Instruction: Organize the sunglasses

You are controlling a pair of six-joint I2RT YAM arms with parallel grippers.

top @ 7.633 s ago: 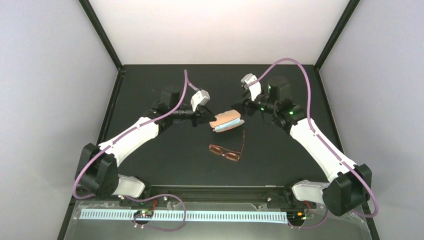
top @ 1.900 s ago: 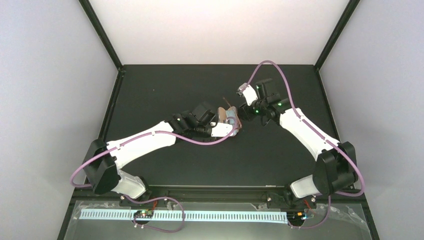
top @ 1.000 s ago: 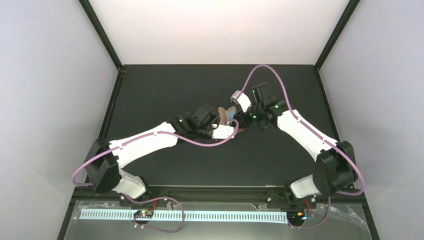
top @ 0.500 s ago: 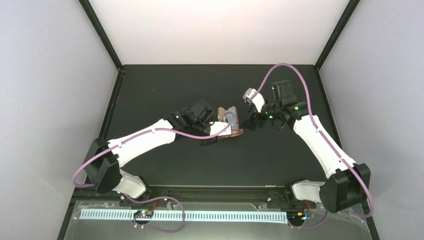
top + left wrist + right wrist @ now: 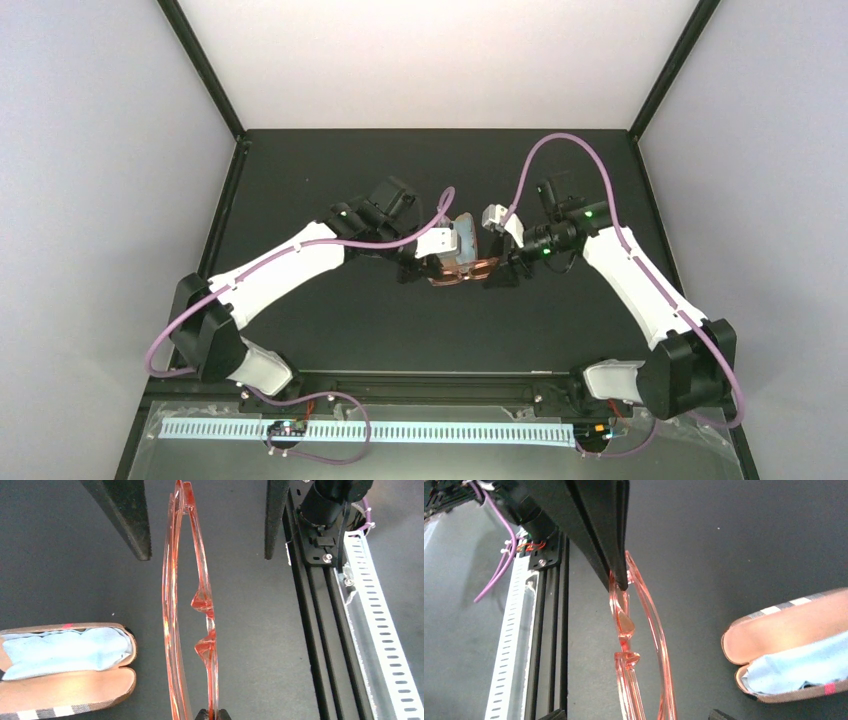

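Meeting over the middle of the table (image 5: 300,190), the two arms share the sunglasses (image 5: 462,272). Their long axis runs side to side, parallel to the near edge, from the left gripper (image 5: 418,268) to the right gripper (image 5: 500,273). The open striped case (image 5: 463,238) lies just behind, toward the far edge.

From the left wrist, the left gripper (image 5: 212,714) is pinched tight on one end of the reddish frame (image 5: 170,630). The frame stretches straight ahead into the right gripper (image 5: 206,555), whose fingers stand apart on either side of the other end, touching nothing. The case (image 5: 75,685) holds a blue cloth (image 5: 60,650).

From the right wrist, the right gripper (image 5: 638,715) is spread wide, and the sunglasses (image 5: 651,625) pass between its fingers. The left gripper (image 5: 620,580) clamps the far tip. Any handover likely depends on this alignment, with the frame dead ahead and end-on.
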